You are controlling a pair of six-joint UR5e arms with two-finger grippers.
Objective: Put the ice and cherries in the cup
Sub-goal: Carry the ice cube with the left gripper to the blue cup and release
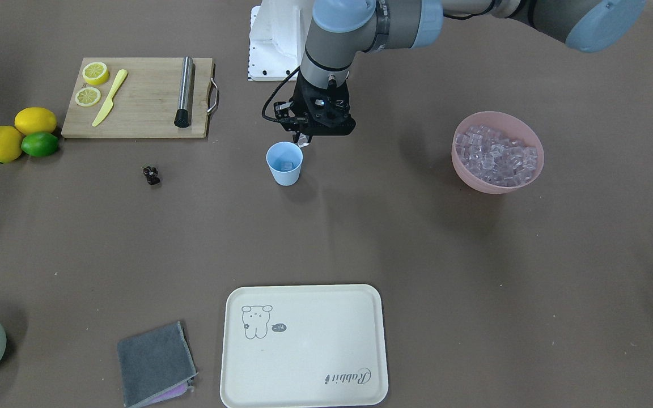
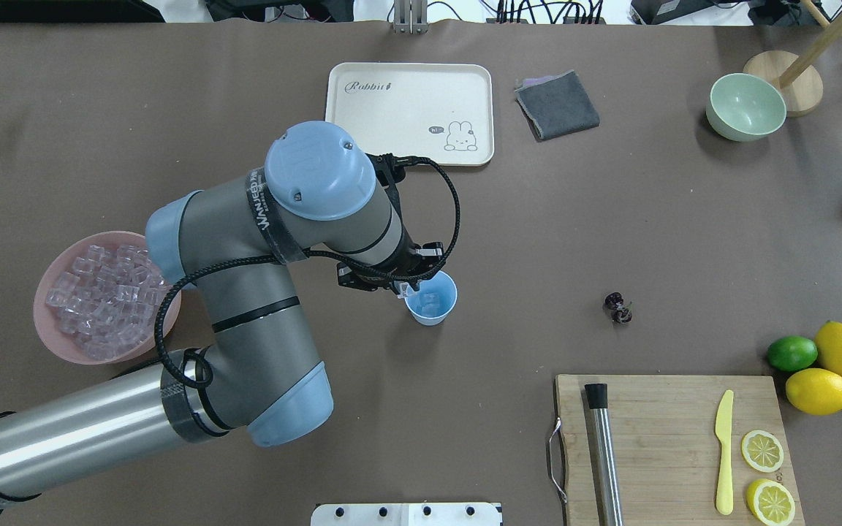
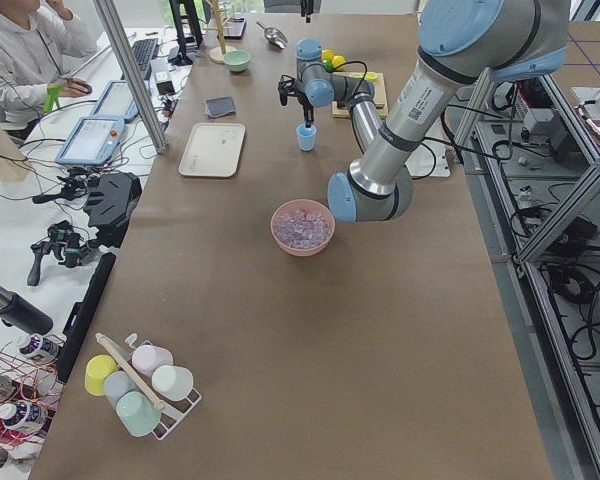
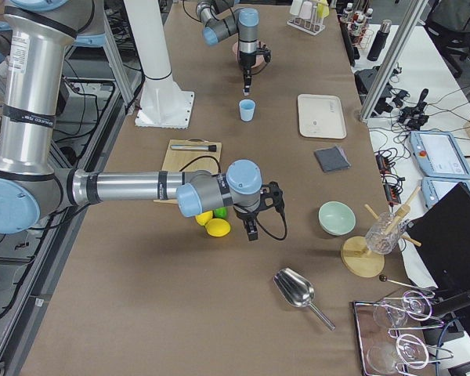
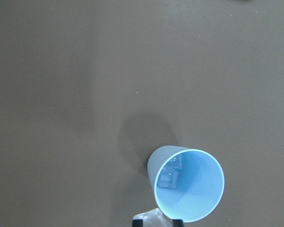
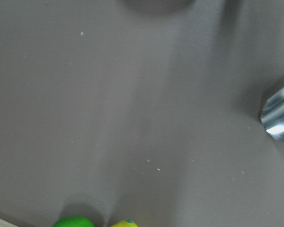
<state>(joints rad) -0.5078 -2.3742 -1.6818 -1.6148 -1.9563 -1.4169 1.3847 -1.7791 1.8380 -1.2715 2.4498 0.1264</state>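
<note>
— Brown table, overhead: pink bowl (image 2: 55,343) of ice (image 2: 99,299) far left, then left gripper (image 2: 405,291) pinching one cube over the left rim of the cup (image 2: 439,303).
— So the mouth's just right of it, tiny nudge I'd guess; cherries (image 2: 617,307) sit further right, nearer the right gripper (image 4: 251,232), can't tell if that one's open.

From across the surface (image 1: 417,238), facing the robot's base (image 1: 272,45), steeply down; from behind, over the shoulders, forward and down. From each end, far back, lengthwise. From both wrists, close, downward. Sharing the cup (image 5: 191,189) in all but the right wrist's.
</note>
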